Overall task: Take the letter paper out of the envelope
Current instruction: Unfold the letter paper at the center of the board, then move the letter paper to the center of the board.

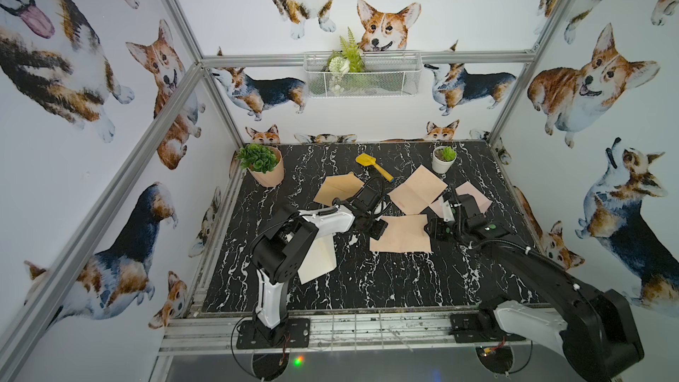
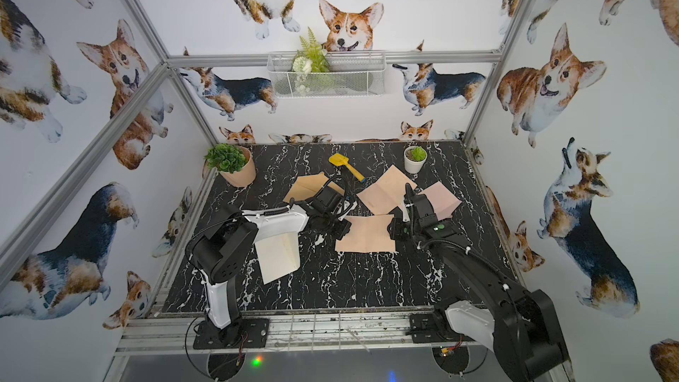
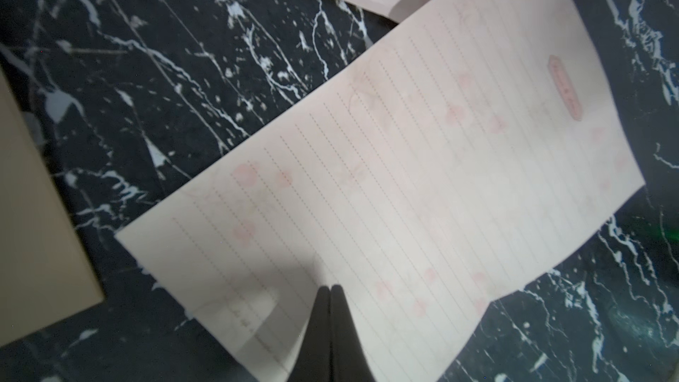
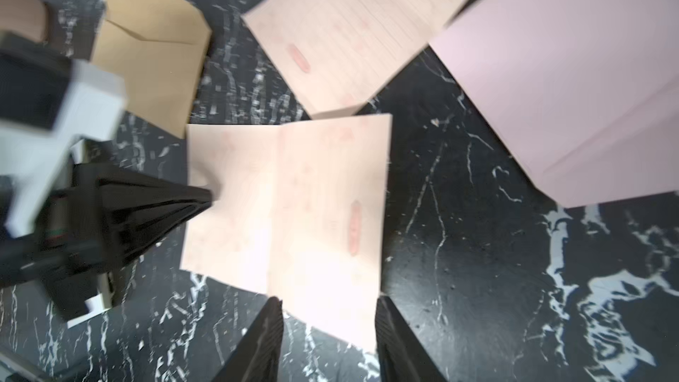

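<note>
Looking down, we see the letter paper (image 1: 400, 235) lying flat on the table (image 1: 367, 288), its long side running from our shut left jaws, pressing one end, to our part-open right jaws over the other.
</note>
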Motion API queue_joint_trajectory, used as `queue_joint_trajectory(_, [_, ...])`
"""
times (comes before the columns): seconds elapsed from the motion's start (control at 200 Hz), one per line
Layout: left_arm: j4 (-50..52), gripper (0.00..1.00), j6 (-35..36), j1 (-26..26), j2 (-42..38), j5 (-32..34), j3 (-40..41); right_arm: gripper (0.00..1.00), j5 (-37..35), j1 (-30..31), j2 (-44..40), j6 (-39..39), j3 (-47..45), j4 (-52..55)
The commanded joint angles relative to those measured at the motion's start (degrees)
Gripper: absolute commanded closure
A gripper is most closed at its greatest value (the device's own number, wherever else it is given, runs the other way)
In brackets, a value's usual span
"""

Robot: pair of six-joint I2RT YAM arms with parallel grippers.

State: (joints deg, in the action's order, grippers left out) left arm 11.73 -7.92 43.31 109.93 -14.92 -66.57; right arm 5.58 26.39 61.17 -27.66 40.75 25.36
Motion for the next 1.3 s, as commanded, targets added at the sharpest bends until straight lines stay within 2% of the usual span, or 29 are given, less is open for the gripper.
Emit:
queue_joint_trajectory(0.0, [-1.0,1.0,0.7,-0.1,-0.5,-0.6,0.2,0.65,-11.3,4.6,-1.8,2.2,4.8,7.6])
queue_joint_trajectory(0.035, [-1.1,1.0,0.7,0.0,-0.5,-0.5,0.3,0.71,-11.3,5.7,-1.8,2.3,6.0,7.6])
queue_joint_trajectory(0.12, [-1.3,1.0,0.5,-0.1,-0.3,-0.7,0.3,1.0,-7.0,6.4,-0.2,2.3,7.3,5.2])
queue_joint_trajectory(0.245, [-1.7,1.0,0.1,-0.1,-0.1,-1.5,0.4,1.0,-1.1,7.8,7.3,0.4,7.0,-0.5])
queue_joint_trajectory(0.445, [-1.9,1.0,0.0,-0.3,-0.2,-1.7,0.6,1.0,1.0,11.0,18.4,-2.2,6.9,-9.0])
queue_joint_trajectory(0.786, [-2.1,1.0,-0.3,-0.5,-0.1,-2.6,0.5,1.0,2.6,11.7,29.4,-4.3,5.5,-19.2])
queue_joint_trajectory(0.946, [-2.1,1.0,-0.3,-0.8,0.0,-2.6,0.6,1.0,2.5,11.7,32.0,-4.8,3.9,-21.1])
queue_joint_trajectory(1.076, [-2.1,1.0,-0.3,-0.9,0.2,-2.8,0.5,1.0,-0.3,11.5,31.3,-3.2,3.3,-19.7])
queue_joint_trajectory(1.296, [-2.1,1.0,-0.3,-0.8,0.3,-2.8,0.5,1.0,-0.6,9.8,30.3,-2.0,2.2,-17.7])
